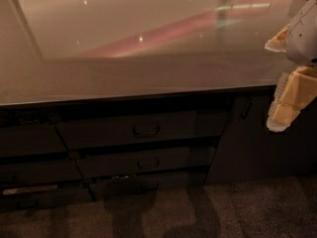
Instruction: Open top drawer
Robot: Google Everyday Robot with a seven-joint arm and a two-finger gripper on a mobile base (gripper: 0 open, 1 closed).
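Observation:
The top drawer (143, 130) is a wide dark front just under the countertop edge, with a small dark loop handle (146, 130) at its centre. It sits pushed in, level with the fronts around it. My gripper (271, 83) hangs at the right edge of the camera view, above and to the right of the drawer and well apart from the handle. Its pale yellow fingers (290, 100) stand apart, so it is open with nothing between them.
A glossy countertop (148, 43) fills the upper half. Two narrower drawer fronts (148, 163) are stacked below the top one. More dark drawer fronts sit at the left. A cabinet door (257, 143) with a vertical handle stands at the right. Carpet (223, 212) lies below.

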